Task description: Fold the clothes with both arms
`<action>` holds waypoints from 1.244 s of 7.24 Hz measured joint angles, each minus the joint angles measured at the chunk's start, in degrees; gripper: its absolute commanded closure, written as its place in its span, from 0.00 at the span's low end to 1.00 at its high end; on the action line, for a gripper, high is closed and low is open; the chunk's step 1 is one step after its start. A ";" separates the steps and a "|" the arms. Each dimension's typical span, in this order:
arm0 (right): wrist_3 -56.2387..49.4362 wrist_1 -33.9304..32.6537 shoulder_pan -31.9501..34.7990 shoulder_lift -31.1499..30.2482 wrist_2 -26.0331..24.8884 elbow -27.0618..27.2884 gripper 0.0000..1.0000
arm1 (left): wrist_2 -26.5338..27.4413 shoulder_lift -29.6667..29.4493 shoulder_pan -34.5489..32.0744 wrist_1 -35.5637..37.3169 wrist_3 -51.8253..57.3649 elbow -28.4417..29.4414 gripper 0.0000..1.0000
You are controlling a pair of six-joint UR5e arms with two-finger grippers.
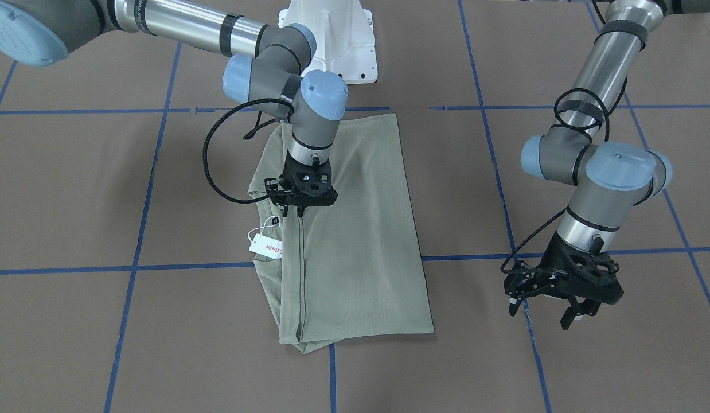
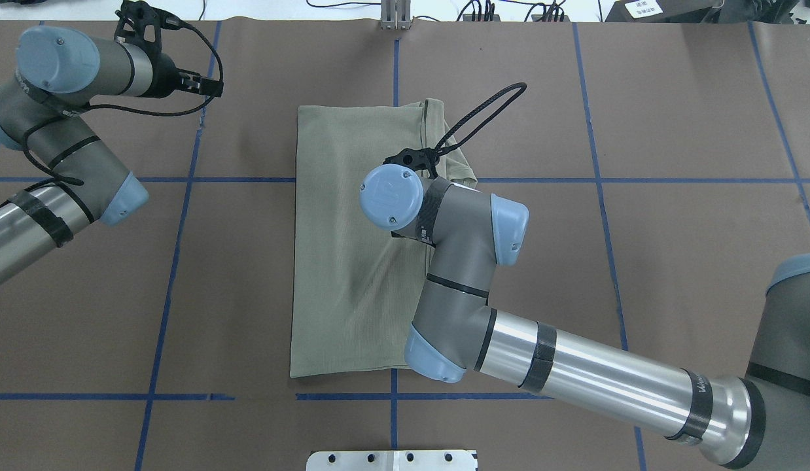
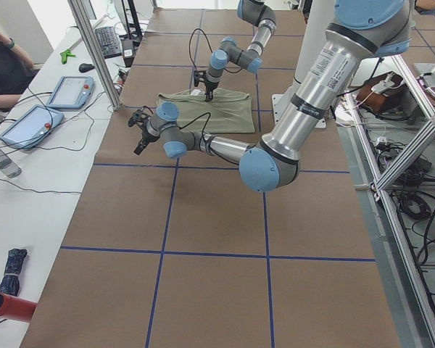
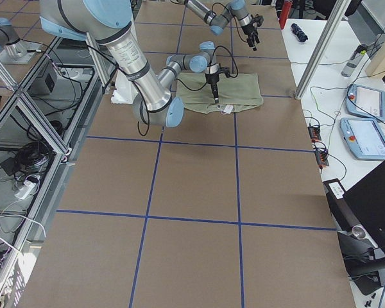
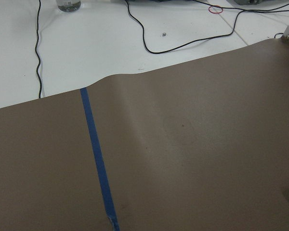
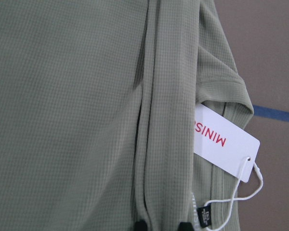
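Beside the hang tag, the right gripper straddles the green shirt's folded edge with narrowly parted fingers, its hold unclear, while the left gripper hangs spread and empty, so the crosswise fold probably needs a firm pinch first.

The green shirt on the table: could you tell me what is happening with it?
The shirt lies folded into a long rectangle. The right gripper is down at its fold edge beside the hang tag; whether it has pinched the fabric is unclear. The left gripper hangs open, off to the side.
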 measured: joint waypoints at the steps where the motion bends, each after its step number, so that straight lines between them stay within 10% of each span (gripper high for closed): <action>1: -0.02 -0.52 0.00 0.00 -0.01 0.29 1.00 | -0.01 0.00 0.03 0.00 -0.01 0.00 0.00; 4: -0.07 -2.27 0.73 -1.52 0.15 3.57 1.00 | 0.03 0.43 0.36 -0.82 -0.10 0.07 0.00; 5: -0.11 -3.55 0.89 -3.57 0.16 6.62 0.62 | 0.04 0.52 0.49 -1.02 -0.14 0.09 0.00; 6: -0.26 -4.13 0.93 -6.04 0.05 9.45 0.01 | 0.03 0.55 0.70 -1.10 -0.18 0.09 0.00; 9: -1.13 -4.10 1.32 -8.94 -0.22 12.26 0.00 | 0.04 0.91 0.89 -1.45 -0.24 0.02 0.00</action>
